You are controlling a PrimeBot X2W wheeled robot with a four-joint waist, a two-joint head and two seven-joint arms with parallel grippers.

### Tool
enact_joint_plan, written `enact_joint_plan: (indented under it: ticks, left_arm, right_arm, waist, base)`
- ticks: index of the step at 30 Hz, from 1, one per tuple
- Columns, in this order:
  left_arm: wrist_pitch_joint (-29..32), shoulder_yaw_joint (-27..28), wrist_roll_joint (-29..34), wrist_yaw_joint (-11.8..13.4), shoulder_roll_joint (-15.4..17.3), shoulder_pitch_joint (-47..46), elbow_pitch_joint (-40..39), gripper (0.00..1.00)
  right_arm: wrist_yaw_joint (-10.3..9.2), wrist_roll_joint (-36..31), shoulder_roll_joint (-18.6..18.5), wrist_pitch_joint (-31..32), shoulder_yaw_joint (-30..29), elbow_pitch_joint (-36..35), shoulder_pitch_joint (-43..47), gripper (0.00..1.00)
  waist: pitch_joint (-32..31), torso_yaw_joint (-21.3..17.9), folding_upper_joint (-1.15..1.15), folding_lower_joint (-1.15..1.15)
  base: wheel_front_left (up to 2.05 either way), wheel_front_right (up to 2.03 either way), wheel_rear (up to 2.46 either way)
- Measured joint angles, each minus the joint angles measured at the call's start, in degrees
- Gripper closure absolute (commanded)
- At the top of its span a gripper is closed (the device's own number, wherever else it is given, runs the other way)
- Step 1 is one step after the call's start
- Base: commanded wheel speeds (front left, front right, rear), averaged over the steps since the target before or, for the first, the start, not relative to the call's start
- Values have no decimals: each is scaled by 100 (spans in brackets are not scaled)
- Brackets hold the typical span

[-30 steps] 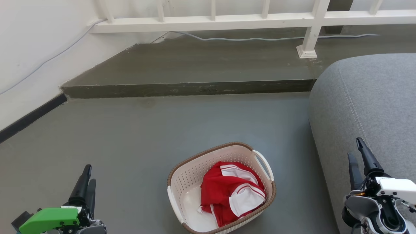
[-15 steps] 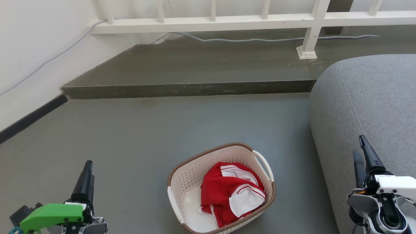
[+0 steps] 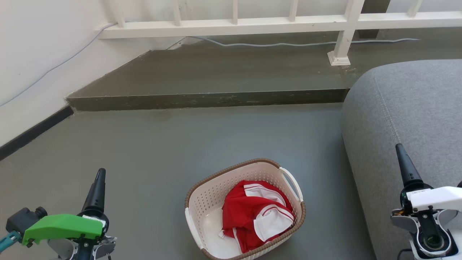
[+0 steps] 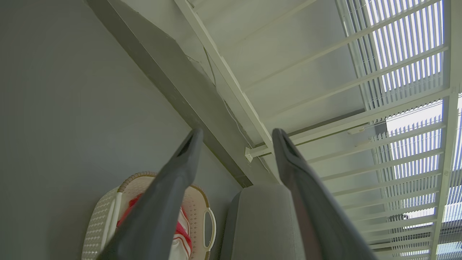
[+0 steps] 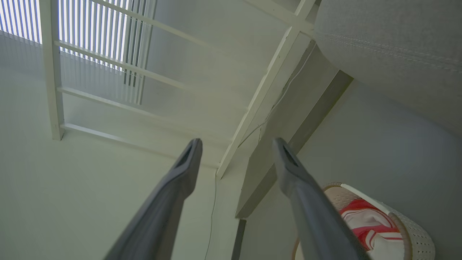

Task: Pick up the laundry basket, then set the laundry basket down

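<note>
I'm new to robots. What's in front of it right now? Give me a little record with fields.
item: laundry basket on the floor, beside the grey sofa, untouched
contents: red and white garment
left gripper: open, empty, to the basket's left
right gripper: open, empty, by the sofa
behind: raised step, white railing

Place: a home, living-room corner.
Seating: grey upholstered sofa (image 3: 408,119), stitched seam.
Laundry: cream laundry basket (image 3: 207,196) on the floor (image 3: 162,144), red-and-white garment (image 3: 245,213) inside.
Floor: smooth grey; raised step (image 3: 209,98) behind; dark skirting (image 3: 32,131) under a white wall.
Edge: white railing (image 3: 231,24) on the step; slatted blinds (image 4: 408,43), daylight through.
Loose: pale cable (image 3: 274,44) along the step.
</note>
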Motion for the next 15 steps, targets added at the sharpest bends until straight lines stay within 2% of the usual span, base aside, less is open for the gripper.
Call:
enact_joint_plan:
  ticks: [15]
  left_arm:
    - [-283,-380,1481,408,183,-109,-202,0]
  right_arm:
    - [-179,-1534,-209,-272,409,-257,-83,0]
  waist:
    - [-22,-3,0,0]
  base:
    - [0,0,0]
